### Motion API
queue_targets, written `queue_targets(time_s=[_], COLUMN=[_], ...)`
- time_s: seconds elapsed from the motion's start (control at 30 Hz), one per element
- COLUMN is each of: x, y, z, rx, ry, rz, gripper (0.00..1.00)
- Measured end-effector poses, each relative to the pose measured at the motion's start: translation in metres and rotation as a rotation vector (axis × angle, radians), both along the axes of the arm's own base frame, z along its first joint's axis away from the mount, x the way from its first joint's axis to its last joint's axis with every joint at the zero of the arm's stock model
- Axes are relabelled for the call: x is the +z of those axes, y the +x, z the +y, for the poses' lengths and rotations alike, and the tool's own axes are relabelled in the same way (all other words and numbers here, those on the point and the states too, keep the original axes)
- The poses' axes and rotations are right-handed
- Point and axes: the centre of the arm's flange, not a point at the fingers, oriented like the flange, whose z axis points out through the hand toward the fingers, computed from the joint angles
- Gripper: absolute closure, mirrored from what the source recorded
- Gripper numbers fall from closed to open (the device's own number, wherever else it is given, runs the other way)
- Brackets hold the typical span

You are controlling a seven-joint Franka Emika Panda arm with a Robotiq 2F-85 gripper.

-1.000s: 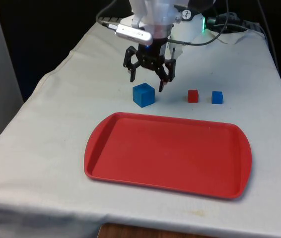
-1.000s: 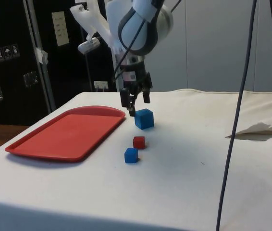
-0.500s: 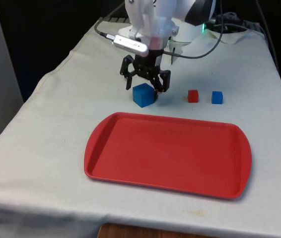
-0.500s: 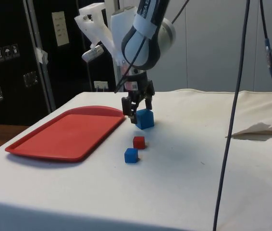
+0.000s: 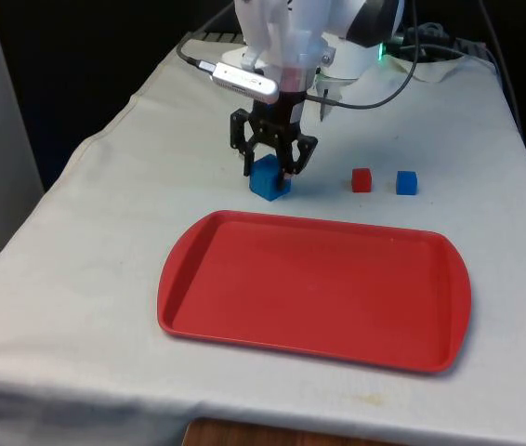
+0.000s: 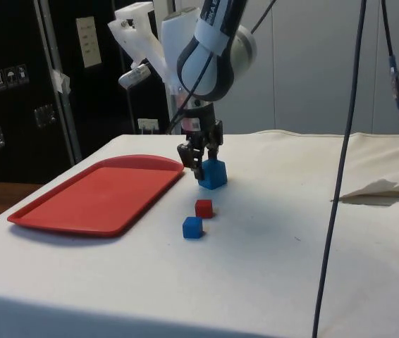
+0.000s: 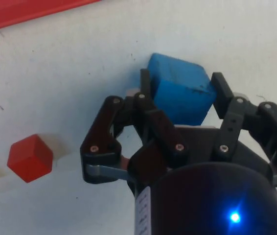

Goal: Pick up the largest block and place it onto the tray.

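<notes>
The large blue block (image 5: 269, 182) (image 6: 214, 175) rests on the white cloth just beyond the red tray's (image 5: 314, 288) far edge. My black gripper (image 5: 269, 171) (image 6: 201, 167) is down over it, pointing at the table. In the wrist view the gripper (image 7: 182, 83) is shut on the block (image 7: 177, 98), one finger pressed against each of two opposite sides. The tray (image 6: 101, 193) holds nothing.
A small red block (image 5: 361, 179) (image 6: 204, 208) (image 7: 30, 158) and a small blue block (image 5: 406, 182) (image 6: 192, 227) sit on the cloth towards the front view's right of the large one. A black cable (image 6: 340, 176) hangs down in the side view.
The gripper came down from above the large blue block to straddle it. Its fingers, wide open before, have closed onto the block's sides.
</notes>
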Motion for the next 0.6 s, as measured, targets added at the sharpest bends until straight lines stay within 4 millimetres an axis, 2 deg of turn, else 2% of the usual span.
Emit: queue_targets(time_s=[0.3,0.6], x=[0.004,0.036], y=[0.003,0.016], z=[0.0,-0.001], rx=[0.0,0.006], ry=[0.0,0.018], rz=[-0.009,-0.023], gripper=[0.9,0.9])
